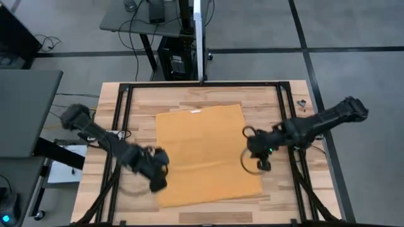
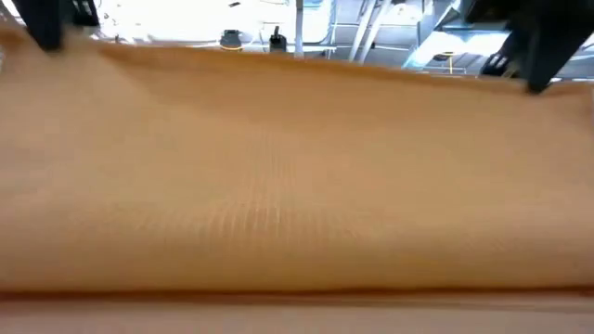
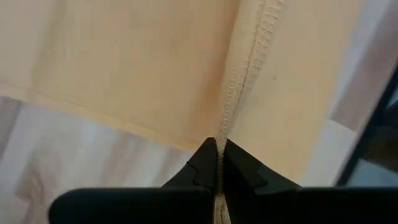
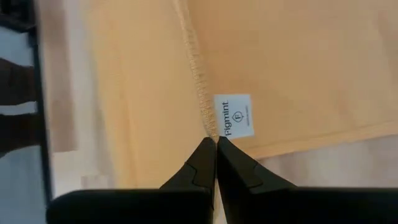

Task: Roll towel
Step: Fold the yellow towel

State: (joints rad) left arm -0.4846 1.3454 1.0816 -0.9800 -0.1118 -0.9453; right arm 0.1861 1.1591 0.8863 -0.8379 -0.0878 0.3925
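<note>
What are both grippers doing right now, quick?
Left gripper: shut on the towel hem.
Right gripper: shut on the towel edge by the white tag.

The towel [image 1: 205, 154] is seen as a thin, matt mustard-orange woven cloth with a fine ribbed weave, visible in the low view. A stitched, slightly rough hem is pinched between the fingers [image 3: 239, 177] of the left gripper [image 3: 217, 146], which are made of dark matt plastic with moulded steps. Just beside the tips of the right gripper [image 4: 216, 144], a small smooth white tag [image 4: 234, 116] with dark printing is sewn at the hem. The tabletop [image 1: 284, 202] is made of pale wooden planks with a smooth, low-sheen finish and is bordered by a black metal frame [image 1: 202, 84]. The arms are finished in dark matt casing
</note>
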